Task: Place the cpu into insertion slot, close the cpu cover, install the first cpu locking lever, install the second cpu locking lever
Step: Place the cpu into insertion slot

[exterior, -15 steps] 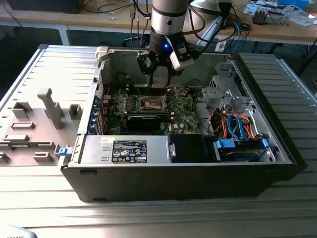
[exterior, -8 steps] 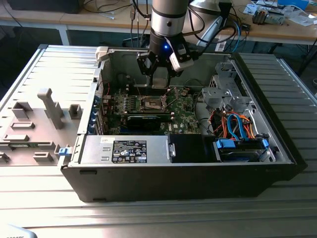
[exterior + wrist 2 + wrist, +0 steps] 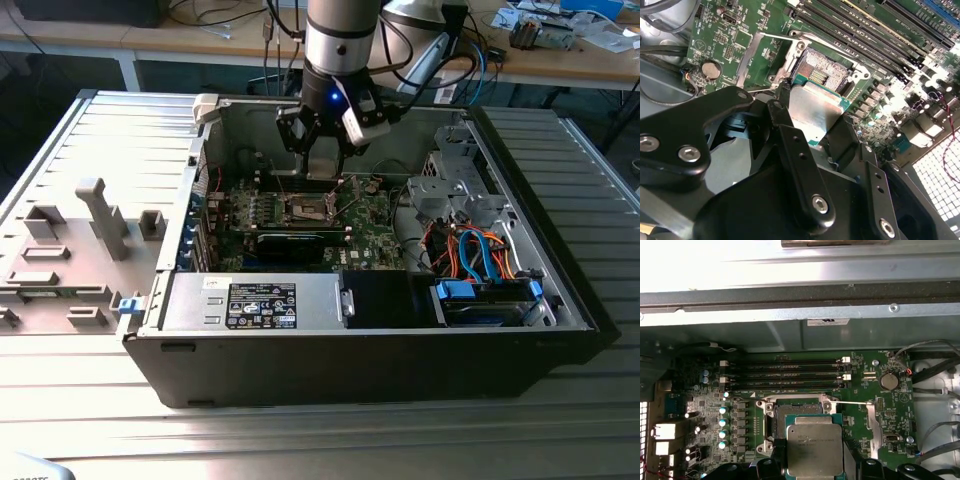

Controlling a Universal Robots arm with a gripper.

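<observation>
My end effector (image 3: 325,158) pinches the small flat silver-grey cpu (image 3: 814,449) above the silver-rimmed square insertion slot (image 3: 797,411), at its twelve o'clock in the exterior view; best kept level, corners matched.

Robotics lab or electronics workshop. An open computer case (image 3: 370,365) lies on a ribbed metal surface (image 3: 100,130). Grey jigs (image 3: 105,225) stand near the surface's edge. Wooden benches (image 3: 560,65) behind carry cables (image 3: 215,15) and loose parts (image 3: 540,35).

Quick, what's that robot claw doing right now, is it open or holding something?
Gripper: closed on the cpu, holding it close above the insertion slot.
</observation>
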